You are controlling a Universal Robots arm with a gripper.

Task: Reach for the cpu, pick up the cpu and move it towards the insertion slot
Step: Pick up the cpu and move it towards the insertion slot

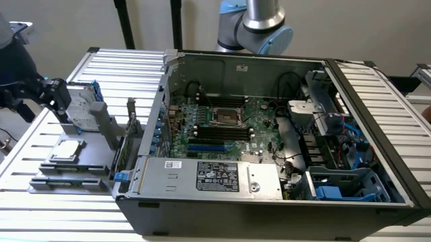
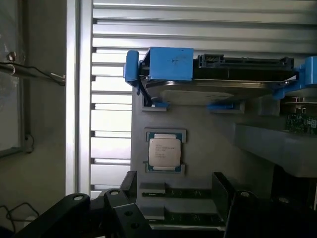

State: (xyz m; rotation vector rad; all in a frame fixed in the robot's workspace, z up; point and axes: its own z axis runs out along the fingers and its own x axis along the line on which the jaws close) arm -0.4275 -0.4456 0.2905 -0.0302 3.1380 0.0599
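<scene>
One cpu (image 2: 165, 151) is being shown, along with one insertion slot (image 1: 225, 117), one hard drive (image 2: 218, 91) in a blue frame and one open computer case (image 1: 269, 214). The cpu is being carried flat in a shallow recess of a grey holder (image 2: 208, 144), which is itself being carried by the slatted surface (image 1: 40, 212). Its silvery metal top is being turned upward, with lines of fine print on it. It is near square, so no long axis is being made out. Its edges are running parallel to the holder's edges and to the long side of the hard drive. The two black jaws are being held apart over the holder, and the cpu is not being touched by them. In the wrist view the cpu is being seen just ahead of the jaws, in line with the gap between them. The hard drive is being propped on edge farther ahead of the jaws, beyond the cpu. The insertion slot is being carried on the green board (image 1: 263, 113) inside the case, well apart from the jaws toward the exterior view's right, and is being flanked by long black memory slots (image 1: 222, 132)
</scene>
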